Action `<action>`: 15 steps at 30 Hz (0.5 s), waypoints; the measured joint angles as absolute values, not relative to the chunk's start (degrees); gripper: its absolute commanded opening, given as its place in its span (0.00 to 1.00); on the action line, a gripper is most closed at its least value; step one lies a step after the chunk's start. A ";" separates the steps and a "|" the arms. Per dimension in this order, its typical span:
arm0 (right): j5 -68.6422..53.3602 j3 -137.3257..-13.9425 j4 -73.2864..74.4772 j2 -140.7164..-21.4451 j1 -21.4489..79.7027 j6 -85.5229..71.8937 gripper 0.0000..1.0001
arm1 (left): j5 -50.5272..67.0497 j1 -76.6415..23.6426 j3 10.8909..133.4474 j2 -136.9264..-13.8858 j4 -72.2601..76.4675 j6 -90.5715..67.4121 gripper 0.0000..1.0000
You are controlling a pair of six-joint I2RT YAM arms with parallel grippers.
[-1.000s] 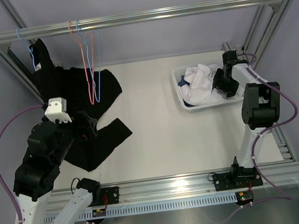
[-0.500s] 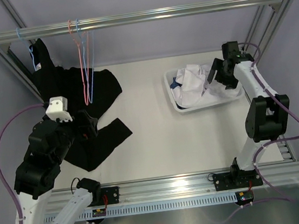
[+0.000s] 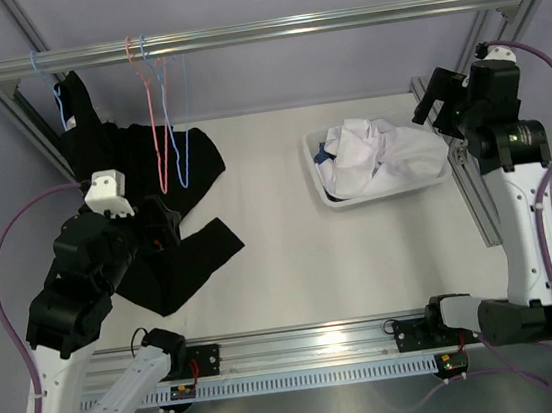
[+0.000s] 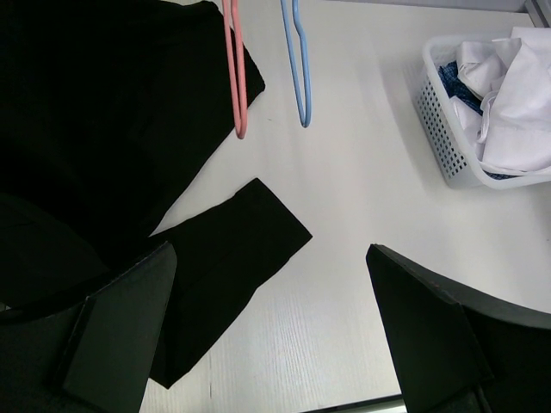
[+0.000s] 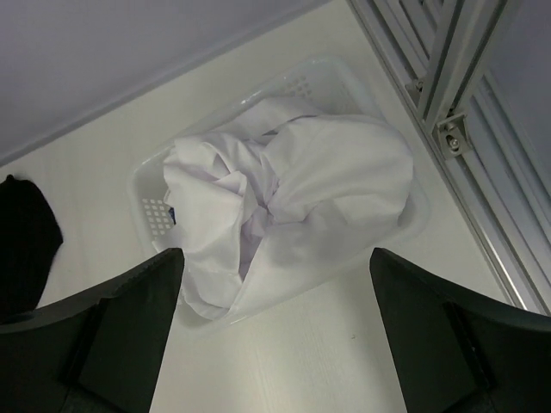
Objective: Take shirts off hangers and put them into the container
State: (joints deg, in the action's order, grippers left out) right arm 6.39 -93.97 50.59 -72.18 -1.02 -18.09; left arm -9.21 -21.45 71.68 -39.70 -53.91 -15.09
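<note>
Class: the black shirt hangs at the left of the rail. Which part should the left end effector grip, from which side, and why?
Probably the cloth just below the collar of the black shirt, approached from the right with the open left end effector. There it slopes free off the light blue hanger; the sleeve lies flat on the table, hard to pinch.
</note>
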 measured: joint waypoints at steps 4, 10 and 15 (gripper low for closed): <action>6.42 -94.91 50.50 -63.92 -1.02 -16.16 0.99 | -9.82 -21.45 72.97 -40.60 -53.89 -15.05 0.99; 6.35 -95.53 48.23 -49.95 -1.02 -12.53 0.99 | -12.43 -21.45 74.28 -41.04 -53.25 -14.81 0.99; 6.37 -94.00 45.84 -39.33 -0.99 -9.87 0.99 | -15.84 -21.45 75.33 -40.80 -53.06 -13.89 0.99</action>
State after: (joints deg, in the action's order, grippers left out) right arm 6.37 -94.00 45.84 -39.33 -0.99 -9.87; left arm -15.84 -21.45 75.33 -40.80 -53.06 -13.89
